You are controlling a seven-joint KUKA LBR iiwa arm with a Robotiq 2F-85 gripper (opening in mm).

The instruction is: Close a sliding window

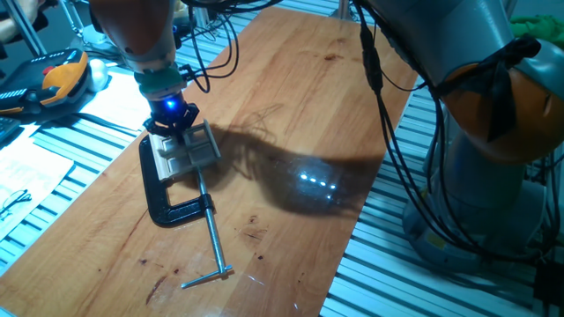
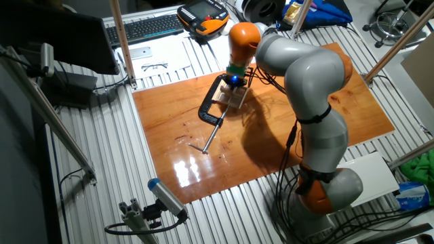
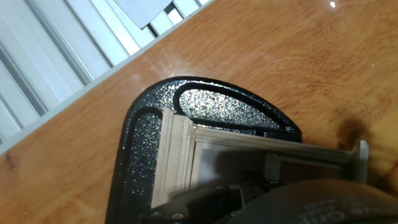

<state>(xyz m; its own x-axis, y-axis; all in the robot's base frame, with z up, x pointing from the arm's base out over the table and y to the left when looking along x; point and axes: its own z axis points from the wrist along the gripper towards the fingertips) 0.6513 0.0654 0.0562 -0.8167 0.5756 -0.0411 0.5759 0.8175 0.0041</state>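
Note:
The sliding window [image 1: 187, 151] is a small beige wooden frame with pale panes, held in a black C-clamp [image 1: 163, 198] on the wooden table. My gripper [image 1: 173, 121], with a blue light above it, is right down at the window's far end, touching or nearly touching it. In the other fixed view the gripper [image 2: 234, 83] sits over the window [image 2: 238, 98]. In the hand view the window frame [image 3: 177, 158] and its rails fill the lower middle, and the dark gripper [image 3: 261, 199] covers its near part. The fingers are closed.
The clamp's long metal screw [image 1: 211, 242] with its crossbar points toward the table's front edge. The wooden table [image 1: 291, 106] lies on slatted aluminium [image 1: 53, 150]. A handheld pendant [image 1: 48, 79] and papers lie to the left. Cables [image 1: 388, 132] hang from the arm at the right.

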